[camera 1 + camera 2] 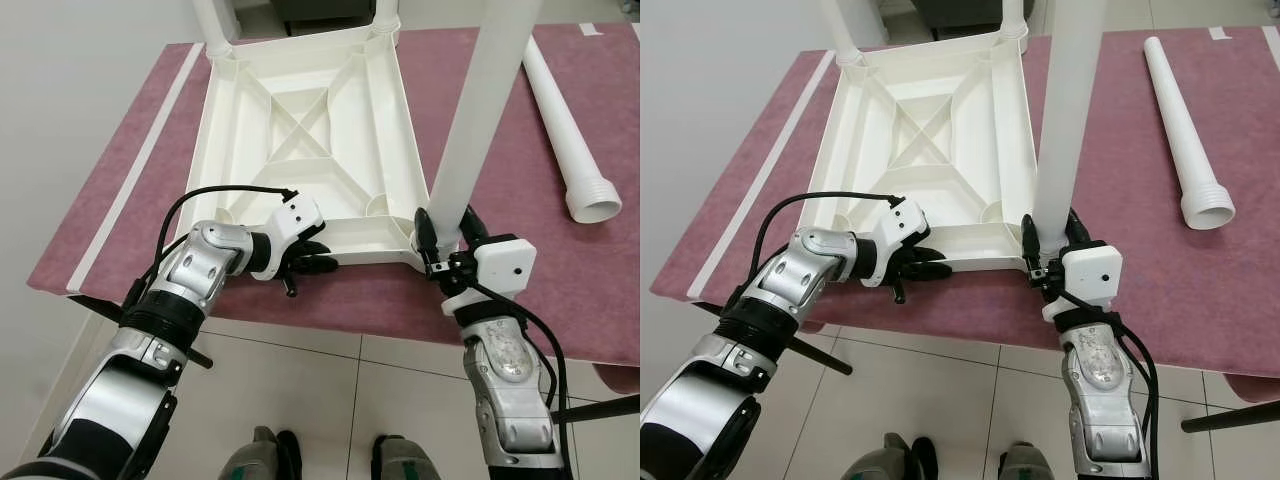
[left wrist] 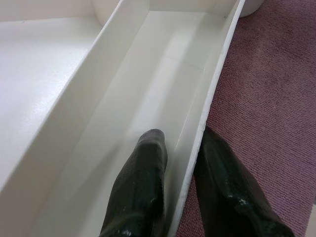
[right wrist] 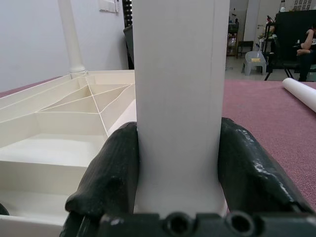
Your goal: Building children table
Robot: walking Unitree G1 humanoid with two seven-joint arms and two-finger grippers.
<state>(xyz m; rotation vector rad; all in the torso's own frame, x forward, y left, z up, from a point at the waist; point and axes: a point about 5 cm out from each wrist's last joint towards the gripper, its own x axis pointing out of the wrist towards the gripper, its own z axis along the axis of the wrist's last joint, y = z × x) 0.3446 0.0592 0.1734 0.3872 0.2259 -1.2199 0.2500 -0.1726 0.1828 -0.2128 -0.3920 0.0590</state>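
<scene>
I've got the white table leg (image 1: pixel 480 110) clamped in my right gripper (image 1: pixel 447 243), fingers pressed to either side of it low down, right where it meets the near right corner of the upturned white tabletop (image 1: pixel 310 130). The leg stands close to upright and climbs out past the top edge of the frame. In the right wrist view the black pads (image 3: pixel 111 173) hug the tube snugly, nothing between them and the plastic.

My left gripper (image 1: pixel 312 262) is at the lower middle of the frame, pinching the tabletop's near rim: one finger (image 2: pixel 143 182) inside the channel, the other outside against the maroon mat (image 1: pixel 120 160). That's my anchor, and it's a thin wall to hold.

Where this could go sour: I can't tell whether the leg's end is fully seated in the corner socket, because my own gripper covers the joint. If it's only perched there and I push or twist off-axis, I reckon it cocks in the socket and jams, or pops sideways. My grip is low on a tall leg, so any lean at the top levers hard against my pads. A twist could also drag the whole tabletop round on the mat, and the left pinch might slip off that rim.

The near edge sits close to the mat's lower border, so a skid toward me is a worry. Two legs already stand at the far corners, top of frame. One spare leg (image 1: pixel 565 130) lies on the mat at the upper right, well apart.
</scene>
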